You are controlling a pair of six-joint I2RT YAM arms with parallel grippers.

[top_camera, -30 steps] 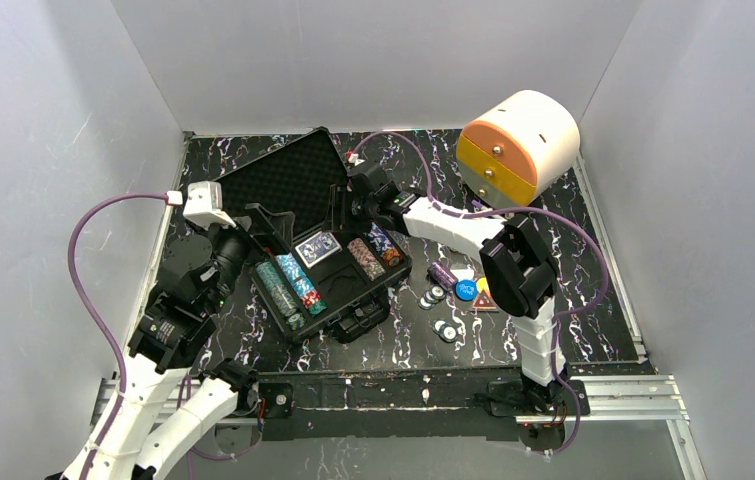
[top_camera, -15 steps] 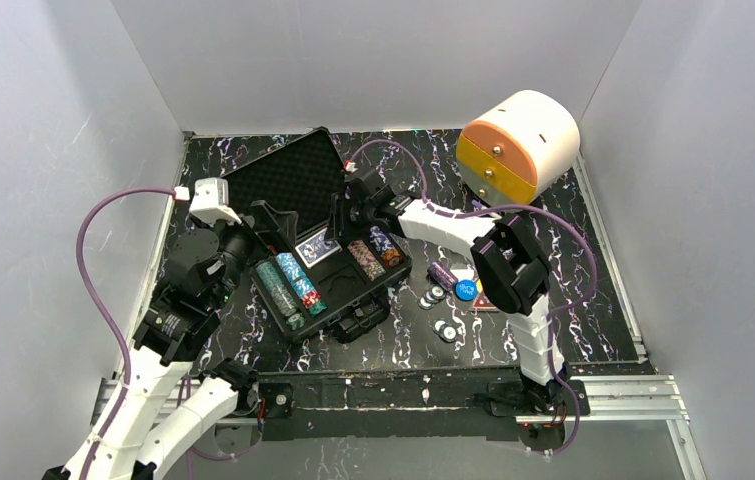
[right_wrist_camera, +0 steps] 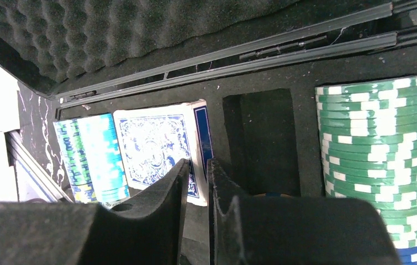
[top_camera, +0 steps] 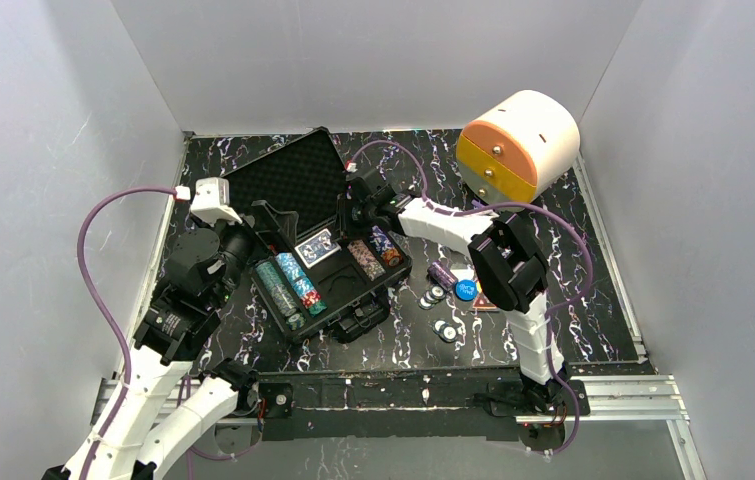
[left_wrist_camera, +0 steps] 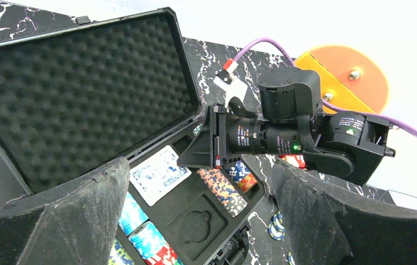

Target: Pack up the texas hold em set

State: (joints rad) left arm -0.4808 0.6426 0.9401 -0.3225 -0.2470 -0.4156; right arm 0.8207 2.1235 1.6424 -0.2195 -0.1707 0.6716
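On the black, white-veined marbled surface (top_camera: 403, 345), toward the rear L, the black hard-shell plastic case (top_camera: 353, 300) lay open, w/ its egg-crate foam lid (top_camera: 288, 180) tipped back away from the arms. Inside the foam tray, from the near-L end: two rows of teal & green poker chips (top_camera: 288, 287), a blue-backed deck of playing cards (top_camera: 317, 247) flat in its slot mid-tray, then a row of brown & white chips (top_camera: 364, 258) and a row of blue & orange chips (top_camera: 385, 244) at the R end. Right wrist view showed a rectangular foam slot (right_wrist_camera: 261, 143) just beside the deck w/ nothing in it.

The right gripper (right_wrist_camera: 197, 163) hung over the far R part of the tray, near the lid hinge, pointing down into the case. Its fingers were pressed almost together, only a slit btwn them, nothing seen in it. The left gripper (top_camera: 261, 228) hovered above the case's L end, spread wide & holding nothing.

Loose on the surface R of the case were several pale grey round chips (top_camera: 435, 295), a round blue disc (top_camera: 465, 291), a small purple oblong piece (top_camera: 441, 274) and an orange triangular piece (top_camera: 484, 300), partly hidden by the right arm. A cream cylinder-shaped box w/ an orange drawer front (top_camera: 518, 145) sat at the rear R corner, well apart from the case.
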